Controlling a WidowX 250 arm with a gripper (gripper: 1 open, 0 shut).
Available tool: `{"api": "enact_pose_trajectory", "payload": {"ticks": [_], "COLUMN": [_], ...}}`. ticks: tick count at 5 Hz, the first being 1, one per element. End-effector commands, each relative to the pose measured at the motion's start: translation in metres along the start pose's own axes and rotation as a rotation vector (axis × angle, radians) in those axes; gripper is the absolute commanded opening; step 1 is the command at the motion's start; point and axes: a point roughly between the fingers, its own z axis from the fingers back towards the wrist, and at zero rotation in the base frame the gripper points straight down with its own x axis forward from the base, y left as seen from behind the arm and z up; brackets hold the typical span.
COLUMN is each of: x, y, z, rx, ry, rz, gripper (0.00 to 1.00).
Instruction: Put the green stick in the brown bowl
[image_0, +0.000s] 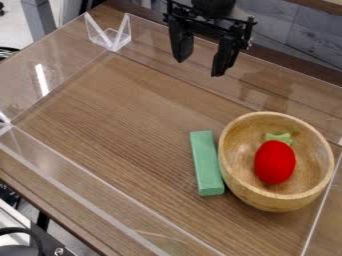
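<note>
A robot gripper (199, 58) hangs with its jaws spread and empty above the far side of a wood-grain table (114, 130), pointing straight down and well apart from the work below. The green stick (206, 162), a flat mint-coloured bar, lies on the table just beside the left rim of the brown bowl (277, 161), its long side running roughly toward and away from the camera; whether stick and bowl actually touch cannot be made out. Inside the bowl sits a red strawberry toy (275, 161) with a green leaf top, taking up much of the middle. Low clear walls (54, 80) fence the table on all sides. The task has yet to start: nothing is held and the stick is untouched. The stick looks rigid and light, probably painted wood or plastic, with smooth faces that could slip under a weak pinch. The safest hold appears to be across its narrow width near mid-length, so it lifts level rather than swinging. Because it lies low and flat, the fingers would need to come down close to the tabletop, and the side nearest the bowl leaves little room for a fingertip. The toy may keep the stick from lying flat inside.
</note>
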Motion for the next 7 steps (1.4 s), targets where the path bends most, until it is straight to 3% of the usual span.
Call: {"api": "enact_pose_trajectory", "payload": {"ticks": [1, 2, 3, 5, 7], "x": [-0.009, -0.028, -0.042, -0.038, -0.028], "y": [0.001, -0.005, -0.013, -0.002, -0.010], "z": [-0.013, -0.036, -0.050, -0.051, -0.064], "rx": [-0.020, -0.065, -0.108, -0.164, -0.182], "ry": [0.026, 0.042, 0.012, -0.063, -0.091], "rz": [0.105, 0.209, 0.302, 0.495, 0.611], "gripper": [1.00, 1.00, 1.00, 1.00, 1.00]}}
